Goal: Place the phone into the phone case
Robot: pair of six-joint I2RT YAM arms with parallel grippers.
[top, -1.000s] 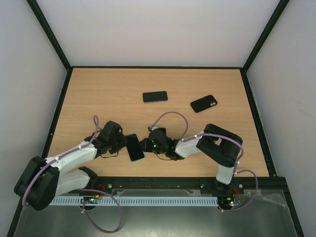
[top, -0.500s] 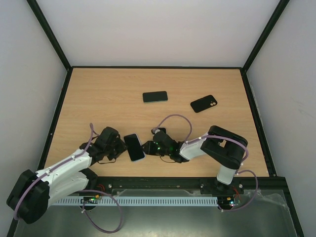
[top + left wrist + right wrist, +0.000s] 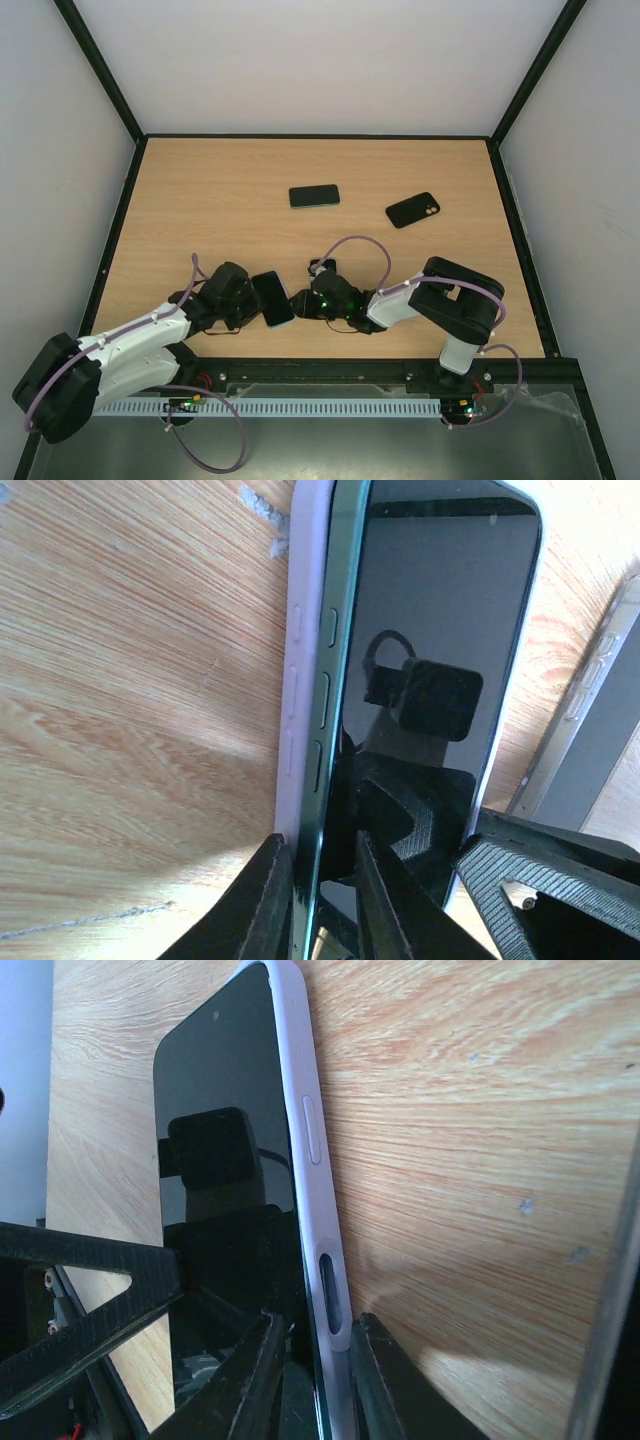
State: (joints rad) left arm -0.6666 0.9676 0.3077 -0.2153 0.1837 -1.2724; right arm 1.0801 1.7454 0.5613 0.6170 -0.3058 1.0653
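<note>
Now the left gripper (image 3: 320, 905) has slid back in and pinches the lilac case (image 3: 303, 680) wall together with the phone (image 3: 440, 600), whose green edge stands proud there. Rightward, the right gripper (image 3: 320, 1380) stays clamped on the opposite rim, at the table's (image 3: 200, 200) near edge. Seating looks unfinished.

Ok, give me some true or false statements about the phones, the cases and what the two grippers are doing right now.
1. The left gripper and the right gripper meet at one phone near the front edge of the table. True.
2. That phone sits in a black case. False: its case is lilac.
3. A second phone lies flat farther back, untouched. True.
4. The right gripper holds the black case. False: that one lies alone at the back right, and the right gripper pinches the lilac case's edge.
</note>
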